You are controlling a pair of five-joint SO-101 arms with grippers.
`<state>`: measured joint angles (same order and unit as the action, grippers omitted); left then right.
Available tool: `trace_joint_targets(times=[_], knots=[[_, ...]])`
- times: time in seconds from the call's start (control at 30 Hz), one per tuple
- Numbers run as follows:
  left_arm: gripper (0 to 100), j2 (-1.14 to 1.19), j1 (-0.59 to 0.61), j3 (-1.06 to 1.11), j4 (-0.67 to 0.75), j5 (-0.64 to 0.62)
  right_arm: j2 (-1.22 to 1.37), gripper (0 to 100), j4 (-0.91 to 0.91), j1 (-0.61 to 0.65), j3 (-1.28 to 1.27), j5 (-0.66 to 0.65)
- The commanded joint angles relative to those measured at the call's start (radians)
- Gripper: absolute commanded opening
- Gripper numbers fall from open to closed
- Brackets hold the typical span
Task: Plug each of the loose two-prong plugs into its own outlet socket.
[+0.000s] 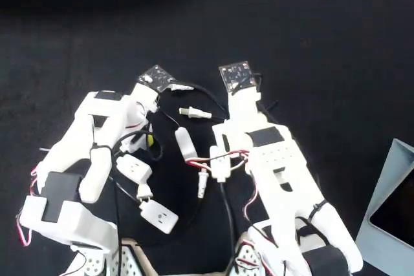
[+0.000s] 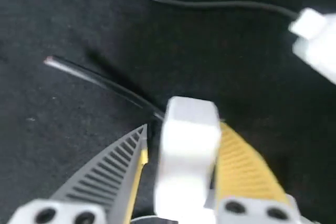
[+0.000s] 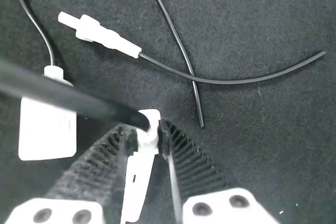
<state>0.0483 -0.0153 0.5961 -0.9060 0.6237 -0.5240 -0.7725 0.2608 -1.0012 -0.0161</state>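
In the left wrist view my left gripper (image 2: 184,125) is closing on a blocky white plug (image 2: 188,156), between a grey ribbed finger and a yellow one just above the black cloth. From above, that gripper (image 1: 138,138) is at mid-table with the plug's tip (image 1: 181,86) poking out. My right gripper (image 3: 146,129) is shut on a slim white plug (image 3: 139,174) with a black cable running off it; in the high view it (image 1: 237,75) stands just right of the left one. A loose two-prong plug (image 1: 194,113) (image 3: 100,35) lies between them. Two white outlet sockets (image 1: 134,168) (image 1: 158,214) lie beside the left arm.
Thin black cables (image 3: 184,61) (image 2: 105,80) loop over the cloth around both grippers. A white block (image 3: 47,129) lies close by the right gripper. Another white plug (image 1: 202,185) lies by the right arm's base wires. A grey-blue box (image 1: 394,211) stands at the right edge.
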Motion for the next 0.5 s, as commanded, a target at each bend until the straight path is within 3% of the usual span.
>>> trace_joint_targets(times=[0.0, 0.27, 0.47], knots=[[12, -0.002, 0.031, -0.051, -0.021, 0.006, 0.002, 1.2, 0.006, -0.012, 0.056, 0.006], [11, -0.005, 0.019, -0.047, -0.023, 0.005, 0.002, 1.2, 0.006, -0.012, 0.056, 0.006], [10, -0.146, 0.015, 0.001, -0.023, 0.000, 0.002, 1.2, 0.006, -0.012, 0.058, 0.006]])
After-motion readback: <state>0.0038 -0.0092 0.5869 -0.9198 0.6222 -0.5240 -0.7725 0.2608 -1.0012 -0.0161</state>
